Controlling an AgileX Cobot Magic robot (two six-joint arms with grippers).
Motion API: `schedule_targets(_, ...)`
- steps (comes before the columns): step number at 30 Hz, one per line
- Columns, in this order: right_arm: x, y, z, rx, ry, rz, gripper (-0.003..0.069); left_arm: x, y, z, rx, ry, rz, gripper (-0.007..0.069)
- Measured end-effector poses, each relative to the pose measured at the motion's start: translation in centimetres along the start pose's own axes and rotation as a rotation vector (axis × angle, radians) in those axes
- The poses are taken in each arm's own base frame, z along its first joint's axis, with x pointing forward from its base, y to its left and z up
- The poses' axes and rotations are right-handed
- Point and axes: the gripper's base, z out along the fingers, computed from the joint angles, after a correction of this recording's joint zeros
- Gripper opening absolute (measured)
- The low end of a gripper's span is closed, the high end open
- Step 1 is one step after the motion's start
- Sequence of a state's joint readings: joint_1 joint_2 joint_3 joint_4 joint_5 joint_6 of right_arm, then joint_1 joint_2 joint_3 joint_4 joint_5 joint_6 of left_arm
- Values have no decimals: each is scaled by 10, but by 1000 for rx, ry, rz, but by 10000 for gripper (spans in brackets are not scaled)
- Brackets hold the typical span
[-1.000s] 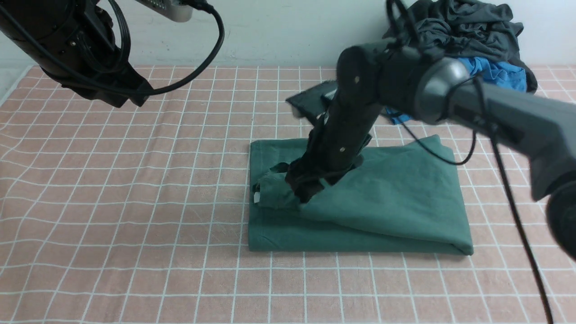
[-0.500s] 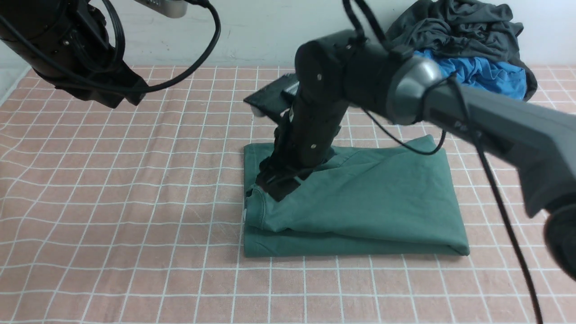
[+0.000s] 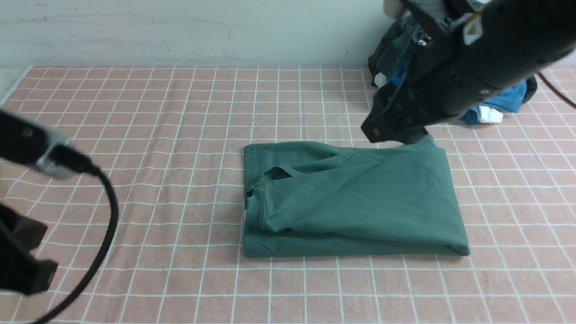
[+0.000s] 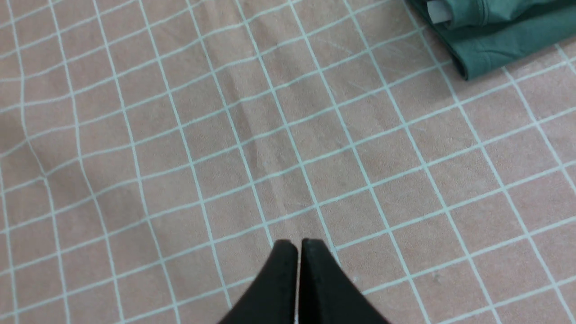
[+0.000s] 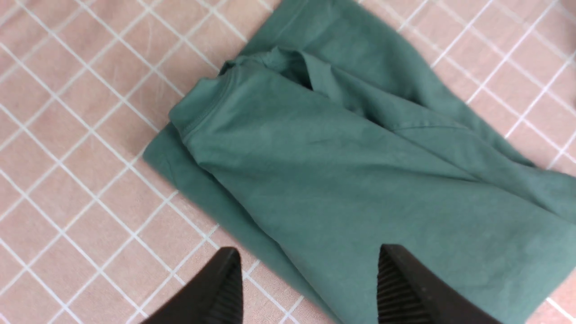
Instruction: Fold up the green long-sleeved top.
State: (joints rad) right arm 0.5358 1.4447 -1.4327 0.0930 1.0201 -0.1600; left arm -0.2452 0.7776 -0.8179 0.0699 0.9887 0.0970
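Green long-sleeved top (image 3: 360,198) folded, white neck tag (image 4: 437,11), writing unreadable

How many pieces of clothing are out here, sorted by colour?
Green: 1, the folded green top lying flat on the checked cloth.
Blue: 1, a crumpled blue garment in the far pile.
Dark grey: 1, a dark grey garment in the same pile, mostly hidden behind the robot's arm.
Total: 3 that can be seen.

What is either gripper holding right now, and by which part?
Nothing. The right gripper is open above the green long-sleeved top; the left gripper is shut, empty.
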Motion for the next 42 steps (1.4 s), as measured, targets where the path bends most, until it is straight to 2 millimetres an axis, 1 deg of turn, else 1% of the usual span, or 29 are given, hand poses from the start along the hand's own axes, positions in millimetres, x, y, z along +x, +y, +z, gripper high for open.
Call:
schedule_targets(1,9,2,-11,3,-42,3,349,17,-2,2,-6,-15,-21,-3)
schedule_targets(3,23,4,-27,9,-101,6,326,37,-4,-2,-23,-79,-37,-3)
schedule_targets(4,26,5,-30,10,-114,6,324,41,-4,0,-26,-83,-36,-3)
schedule_targets(5,38,7,-44,16,-163,7,299,54,-5,-4,-41,-152,-48,-3)
schedule_targets(6,45,8,-48,19,-181,8,286,62,-6,-6,-51,-192,-53,-3)
schedule_targets(7,48,9,-55,22,-203,7,283,65,-6,-4,-52,-194,-56,-3)
schedule_targets(9,65,12,-74,34,-306,8,224,83,-8,-10,-69,-315,-73,-3)
schedule_targets(12,81,15,-89,42,-413,7,174,94,-9,-12,-82,-399,-75,-3)
schedule_targets(14,95,18,-99,43,-520,6,119,102,-9,-17,-90,-462,-81,-3)
schedule_targets(15,102,19,-101,47,-552,-2,101,104,-10,-18,-92,-477,-82,-3)
schedule_targets(16,109,20,-108,53,-611,-7,80,106,-10,-20,-94,-495,-83,-3)
schedule_targets(17,109,20,-109,57,-630,-8,76,106,-10,-21,-94,-498,-83,-3)
schedule_targets(20,129,22,-124,97,-786,-39,12,109,-10,-25,-98,-532,-85,-3)
schedule_targets(24,142,23,-134,116,-855,-52,-12,110,-10,-26,-99,-538,-86,-3)
schedule_targets(28,147,25,-138,109,-847,-55,-13,110,-10,-26,-99,-539,-86,-3)
schedule_targets(42,160,29,-126,55,-666,-73,-14,110,-10,-26,-99,-540,-86,-3)
